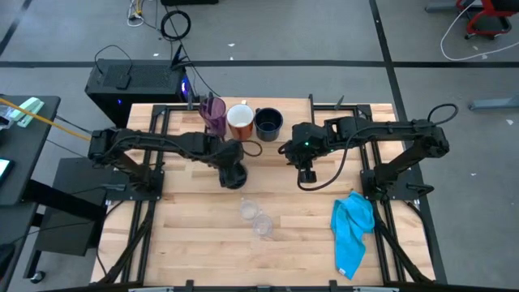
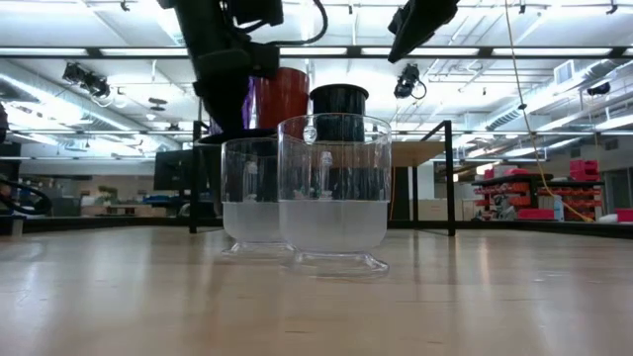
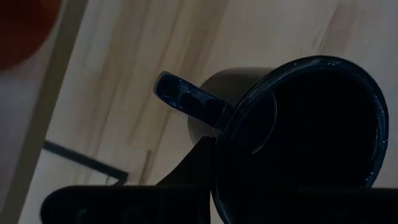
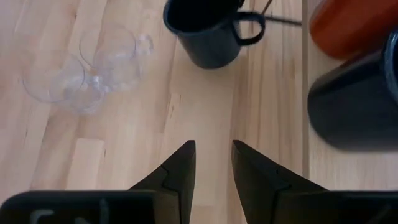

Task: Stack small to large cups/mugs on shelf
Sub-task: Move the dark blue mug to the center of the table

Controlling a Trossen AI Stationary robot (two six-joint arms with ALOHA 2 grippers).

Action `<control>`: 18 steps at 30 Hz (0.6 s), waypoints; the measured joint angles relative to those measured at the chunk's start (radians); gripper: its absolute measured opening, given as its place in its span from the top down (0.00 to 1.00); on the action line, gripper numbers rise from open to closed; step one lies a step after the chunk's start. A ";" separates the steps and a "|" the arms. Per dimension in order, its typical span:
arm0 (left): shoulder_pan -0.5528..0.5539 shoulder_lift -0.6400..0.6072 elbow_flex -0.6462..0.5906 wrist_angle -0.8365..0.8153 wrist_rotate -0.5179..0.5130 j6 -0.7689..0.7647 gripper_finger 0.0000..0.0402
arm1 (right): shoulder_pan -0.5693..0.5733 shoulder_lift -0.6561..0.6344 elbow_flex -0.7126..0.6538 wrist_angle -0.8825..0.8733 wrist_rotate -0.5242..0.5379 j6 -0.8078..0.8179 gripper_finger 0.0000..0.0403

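The shelf (image 1: 324,109) stands at the table's far side. On it, from left to right, stand a purple tumbler (image 1: 213,113), an orange-brown mug (image 1: 240,121) and a black mug (image 1: 268,122). My left gripper (image 1: 233,173) is in front of the shelf, shut on a second black mug (image 3: 298,137), which also shows in the right wrist view (image 4: 208,31). My right gripper (image 1: 306,173) (image 4: 211,165) hangs open and empty to its right, over bare table. Two small clear cups (image 1: 249,209) (image 1: 263,225) stand side by side nearer the front. My left gripper holds the black mug by its rim (image 3: 219,149), beside the handle (image 3: 186,102), coming from above. One finger (image 3: 196,165) lies outside the wall; the other is lost in the dark inside. The mug is upright; I cannot tell whether it rests on the table.
A blue cloth (image 1: 353,231) lies crumpled at the table's front right. The clear cups (image 2: 331,188) stand close to the low camera and hide much behind them. The arms' frames run along both table sides. Bare wood lies at the front left.
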 joint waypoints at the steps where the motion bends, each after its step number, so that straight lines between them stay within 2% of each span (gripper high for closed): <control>1: 0.005 0.001 0.000 0.014 0.014 0.000 0.93 | 0.000 0.000 0.000 -0.014 0.000 0.000 0.73; 9: 0.007 0.073 0.089 0.051 0.037 0.021 0.93 | 0.000 -0.020 -0.066 -0.053 -0.002 0.008 0.73; 18: 0.003 0.240 0.265 -0.009 0.068 0.074 0.93 | 0.006 -0.137 -0.207 -0.014 0.001 0.090 0.73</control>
